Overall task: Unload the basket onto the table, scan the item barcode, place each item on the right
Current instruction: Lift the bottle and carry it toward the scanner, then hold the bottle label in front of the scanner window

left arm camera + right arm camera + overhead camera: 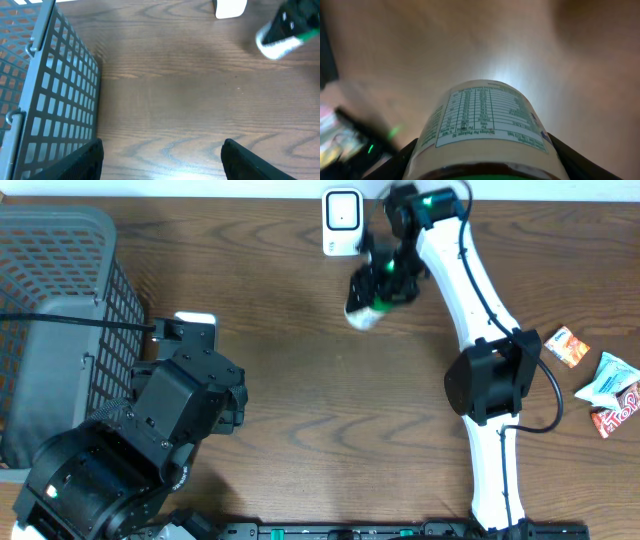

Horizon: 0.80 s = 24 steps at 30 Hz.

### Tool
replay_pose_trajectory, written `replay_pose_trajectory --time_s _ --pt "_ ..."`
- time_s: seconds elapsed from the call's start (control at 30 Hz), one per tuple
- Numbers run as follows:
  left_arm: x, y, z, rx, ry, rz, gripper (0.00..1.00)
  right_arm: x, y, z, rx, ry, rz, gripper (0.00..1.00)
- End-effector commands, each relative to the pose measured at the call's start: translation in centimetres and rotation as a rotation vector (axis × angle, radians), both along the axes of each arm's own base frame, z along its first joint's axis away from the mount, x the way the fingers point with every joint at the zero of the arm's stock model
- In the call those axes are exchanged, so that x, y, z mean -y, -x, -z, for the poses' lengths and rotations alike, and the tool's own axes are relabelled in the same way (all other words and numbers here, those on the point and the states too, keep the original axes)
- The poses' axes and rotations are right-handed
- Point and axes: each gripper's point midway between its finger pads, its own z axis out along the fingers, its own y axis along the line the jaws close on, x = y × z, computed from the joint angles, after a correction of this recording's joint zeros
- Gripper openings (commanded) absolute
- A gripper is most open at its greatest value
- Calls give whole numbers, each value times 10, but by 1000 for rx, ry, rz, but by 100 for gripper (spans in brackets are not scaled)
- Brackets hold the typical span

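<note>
right gripper (392,268) clamped on bottle (363,311), just beside scanner (342,220). left gripper (162,157) open, empty. risk: barcode may face away from scanner, no read; round body could twist in grip.

Overhead, soft even light falls on the tabletop (300,380); shadows are faint and the picture is sharp except for the blurred right gripper and bottle. The left wrist view is crisp on the wood grain, with a dull sheen mid-frame, but the bottle (274,46) at upper right is blurred. In the right wrist view its label is readable, the wood behind it smeared, with pale glare above and a dim left edge.
</note>
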Motion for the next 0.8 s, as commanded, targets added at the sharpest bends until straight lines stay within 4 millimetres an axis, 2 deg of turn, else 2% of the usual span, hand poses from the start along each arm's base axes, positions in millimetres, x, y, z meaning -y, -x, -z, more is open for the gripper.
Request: replay_pose_trajectory --time_s 0.0,0.03,0.3,0.43,0.63,0.77 --pt "-3 0 -3 11 4 -20 75 0 -35 -24 210 18 -20 38" --pt "-3 0 -3 11 4 -20 75 -1 -51 -29 290 23 -22 39" --pt "-3 0 -3 11 4 -20 75 -12 -125 -45 625 34 -3 39" --pt "-3 0 -3 11 4 -20 75 -21 -151 -46 738 8 11 39" --pt "-3 0 -3 11 4 -20 75 -18 -188 -29 905 85 76 39" --pt "-3 0 -3 11 4 -20 75 -23 -207 -36 1045 126 95 38"
